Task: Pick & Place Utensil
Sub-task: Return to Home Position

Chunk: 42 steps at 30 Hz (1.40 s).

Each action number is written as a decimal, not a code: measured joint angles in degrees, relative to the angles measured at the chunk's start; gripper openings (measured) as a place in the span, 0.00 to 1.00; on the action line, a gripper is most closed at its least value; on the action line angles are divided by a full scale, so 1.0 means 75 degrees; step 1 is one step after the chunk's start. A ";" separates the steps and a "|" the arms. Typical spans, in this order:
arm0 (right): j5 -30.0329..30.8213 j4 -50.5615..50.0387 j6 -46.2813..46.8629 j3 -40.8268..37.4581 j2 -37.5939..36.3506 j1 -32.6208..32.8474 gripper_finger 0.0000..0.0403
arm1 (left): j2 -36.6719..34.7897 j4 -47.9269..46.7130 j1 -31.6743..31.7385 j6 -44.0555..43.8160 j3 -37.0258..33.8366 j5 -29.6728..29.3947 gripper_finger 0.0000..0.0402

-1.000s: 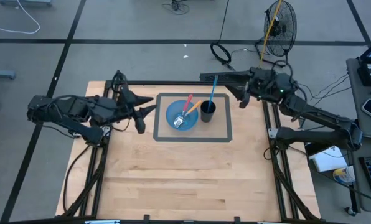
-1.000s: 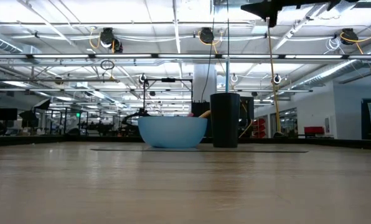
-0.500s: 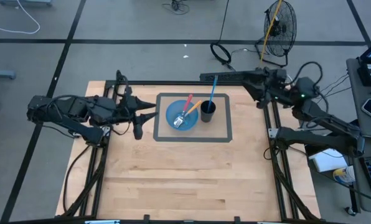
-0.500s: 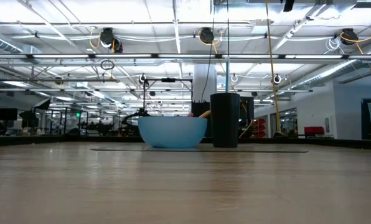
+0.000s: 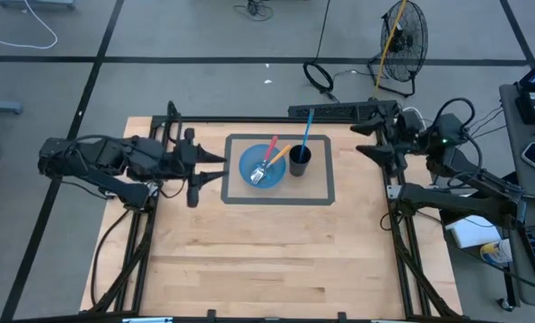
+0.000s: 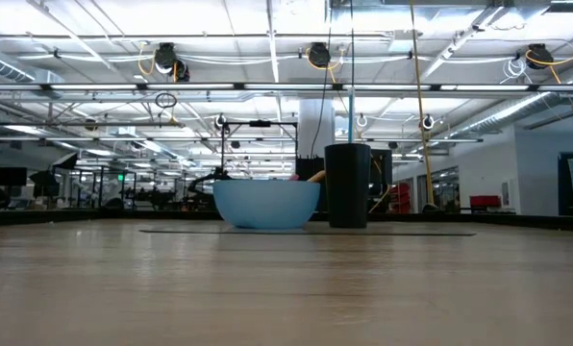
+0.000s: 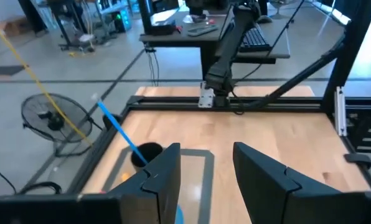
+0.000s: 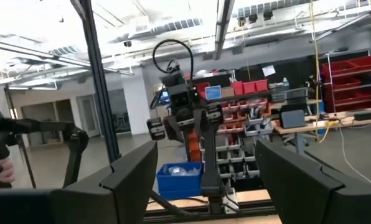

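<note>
Black cup (image 5: 300, 160) with blue straw (image 5: 306, 126) stands beside blue bowl (image 5: 252, 158).

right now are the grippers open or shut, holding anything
left gripper: open, holding nothing
right gripper: open, holding nothing

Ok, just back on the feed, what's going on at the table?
Nothing is held. The blue bowl sits on the grey mat with the pink fork in it; the black cup stands beside it, on the right arm's side, holding the blue straw. The left gripper hovers open beside the mat; the right gripper, also open, is at the right edge of the table.
</note>
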 joint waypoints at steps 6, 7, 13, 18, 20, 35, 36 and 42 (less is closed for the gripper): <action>-0.0165 -0.0196 -0.0339 0.0000 -0.0023 0.0000 0.66 | -0.0081 0.0224 0.0623 0.0553 0.0000 0.1270 0.38; -0.0157 -0.0262 -0.0400 0.0000 -0.0020 0.0000 0.66 | -0.0081 0.0258 0.0797 0.0591 0.0000 0.1571 0.38; -0.0162 -0.0862 -0.0654 -0.0009 0.0038 0.0000 0.66 | -0.0102 0.0508 0.1591 0.0700 -0.0222 0.2590 0.38; -0.0160 -0.1317 -0.0859 -0.0009 -0.0149 0.0000 0.66 | -0.0668 0.1161 0.2078 0.0693 -0.0982 0.2999 0.38; -0.0162 -0.1446 -0.0908 -0.0009 -0.0249 0.0000 0.66 | -0.0981 0.1404 0.2240 0.0580 -0.1451 0.3009 0.38; -0.0139 -0.1671 -0.0975 -0.0006 -0.0312 -0.0006 0.66 | -0.3385 0.3748 0.3008 -0.0221 -0.4919 0.3420 0.38; -0.0139 -0.1689 -0.0971 -0.0006 -0.0294 -0.0006 0.66 | -0.3546 0.3754 0.3035 -0.0277 -0.5052 0.3415 0.38; -0.0136 -0.1808 -0.0967 -0.0006 -0.0281 -0.0006 0.66 | -0.4407 0.3720 0.3063 -0.0555 -0.5703 0.3045 0.38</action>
